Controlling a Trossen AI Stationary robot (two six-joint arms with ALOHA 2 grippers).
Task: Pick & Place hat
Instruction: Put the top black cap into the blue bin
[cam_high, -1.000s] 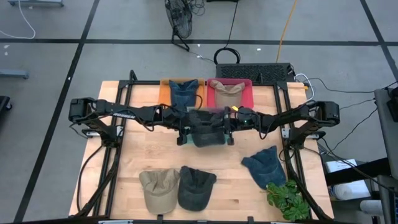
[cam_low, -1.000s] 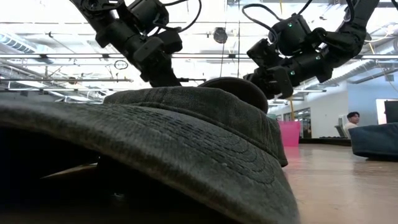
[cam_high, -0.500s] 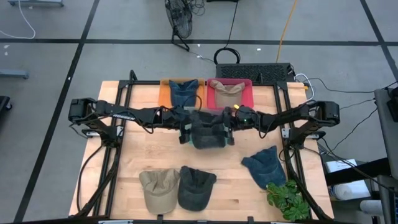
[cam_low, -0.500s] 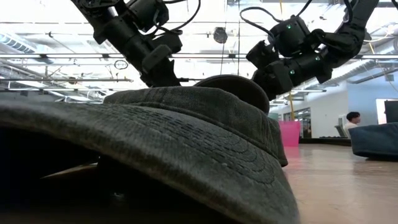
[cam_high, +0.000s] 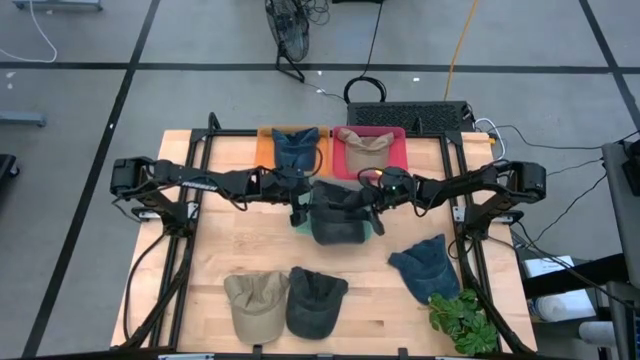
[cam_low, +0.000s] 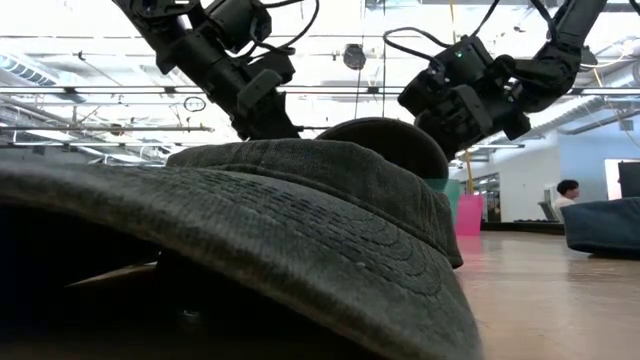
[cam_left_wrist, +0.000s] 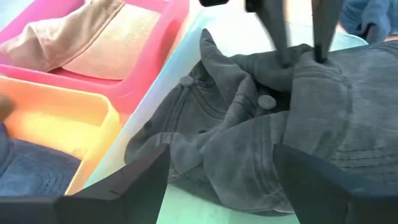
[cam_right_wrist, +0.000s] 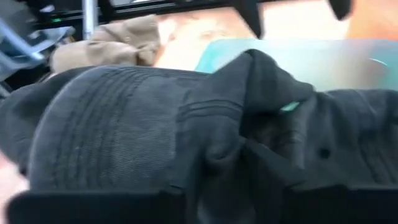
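A dark grey hat (cam_high: 336, 212) lies crumpled in a teal tray (cam_high: 301, 226) at the table's middle, between my two grippers. My left gripper (cam_high: 300, 210) is open at the hat's left side. In the left wrist view its fingers stand wide apart on either side of the hat (cam_left_wrist: 249, 143). My right gripper (cam_high: 377, 208) is at the hat's right side, closing on a raised fold. In the low view the hat's brim (cam_low: 395, 145) shows as a dark dome between both arms. My right gripper is closing on a raised fold of the hat's cloth (cam_left_wrist: 300, 59) between its two fingers (cam_left_wrist: 280, 43). The fingers come from the table's right, slanting down. The rest of the hat lies slack in the teal tray.
An orange bin with a blue hat (cam_high: 295, 148) and a pink bin with a tan hat (cam_high: 366, 146) stand at the far edge. A tan hat (cam_high: 254, 300), a dark hat (cam_high: 315, 300) and a blue hat (cam_high: 424, 265) lie near the front. A plant (cam_high: 462, 320) stands at the front right.
My right gripper has gone a little toward the table's near edge with the dark grey hat. My right gripper has tipped further down. The teal tray now shows beside the hat.
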